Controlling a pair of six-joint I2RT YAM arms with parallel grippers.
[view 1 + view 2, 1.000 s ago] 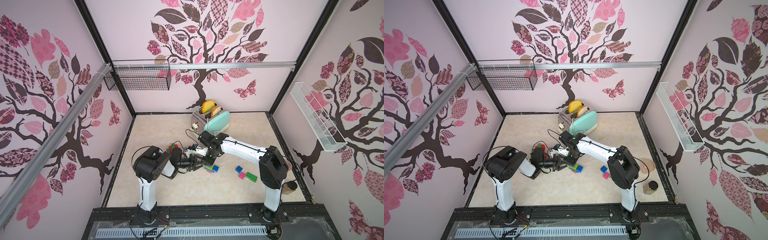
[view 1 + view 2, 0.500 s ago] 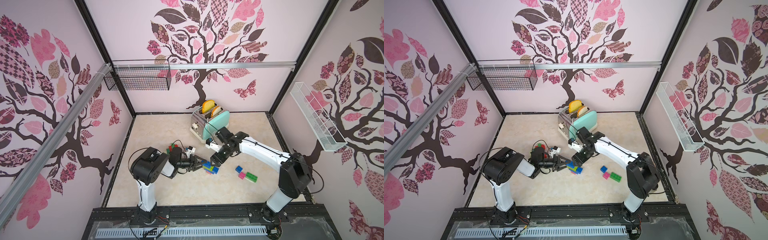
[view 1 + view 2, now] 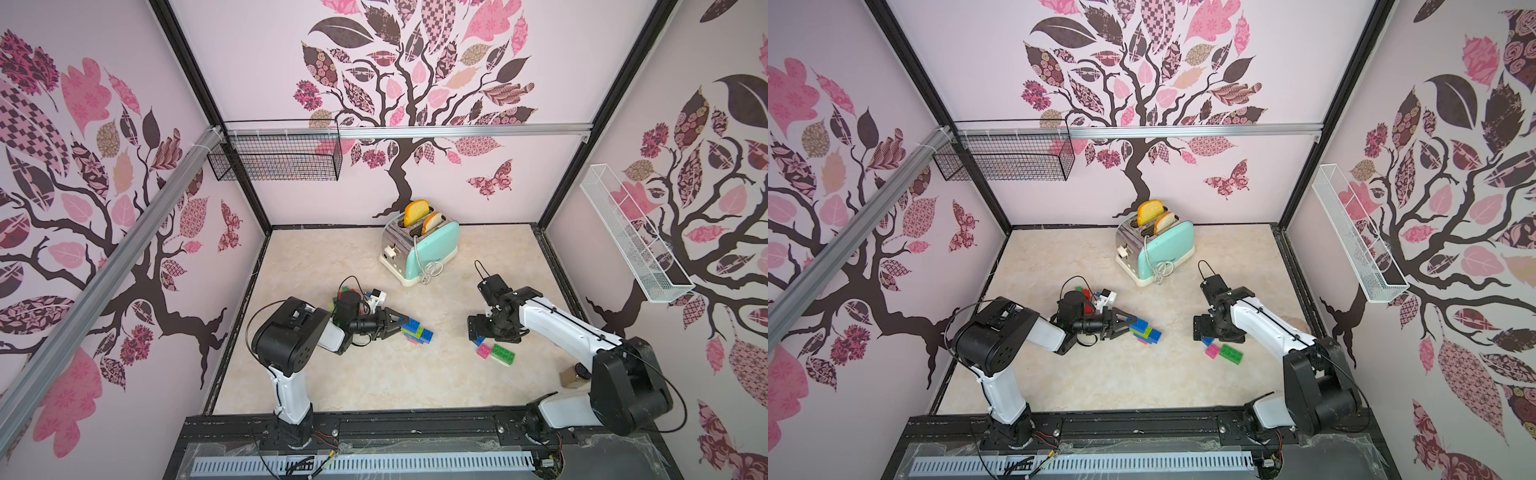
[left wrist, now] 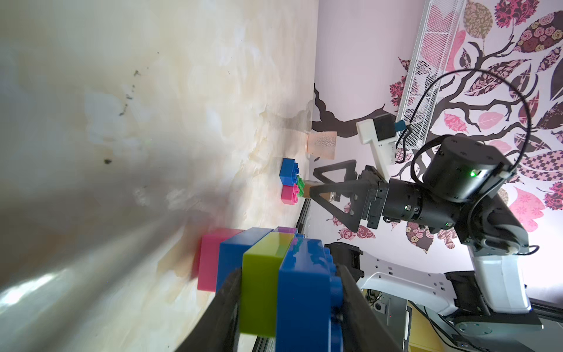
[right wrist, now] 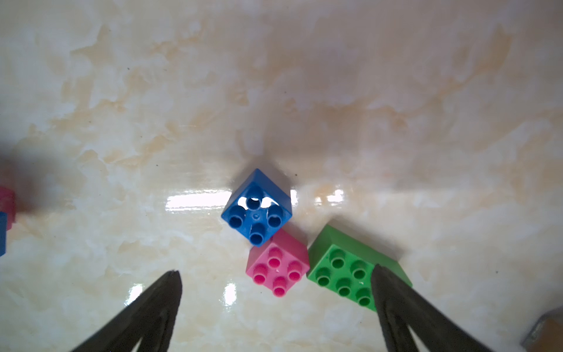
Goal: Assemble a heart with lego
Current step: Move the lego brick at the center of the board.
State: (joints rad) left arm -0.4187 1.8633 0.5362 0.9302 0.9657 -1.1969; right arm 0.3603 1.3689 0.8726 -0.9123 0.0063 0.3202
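A stack of joined lego (image 3: 415, 330) in blue, lime and pink is held just above the floor near the centre, also visible in the other top view as the lego stack (image 3: 1144, 332). My left gripper (image 3: 400, 324) is shut on this stack; in the left wrist view its fingers (image 4: 350, 292) press the blue brick (image 4: 304, 283) and the lime brick (image 4: 262, 274) between them. My right gripper (image 3: 478, 329) hangs open, pointing down over three loose bricks. In the right wrist view a blue brick (image 5: 257, 210), a pink brick (image 5: 277, 268) and a green brick (image 5: 347, 268) lie below the right gripper (image 5: 275, 271).
A mint toaster (image 3: 428, 249) with two bread slices stands at the back centre, its cord trailing in front. Red and green bricks (image 3: 341, 296) lie behind my left wrist. A small brown jar (image 3: 571, 376) sits near the right wall. Wire baskets hang on the walls.
My right gripper has opened, let go at the lego stack and swung right to hang over the three loose bricks. My left gripper has kept its grip and place.
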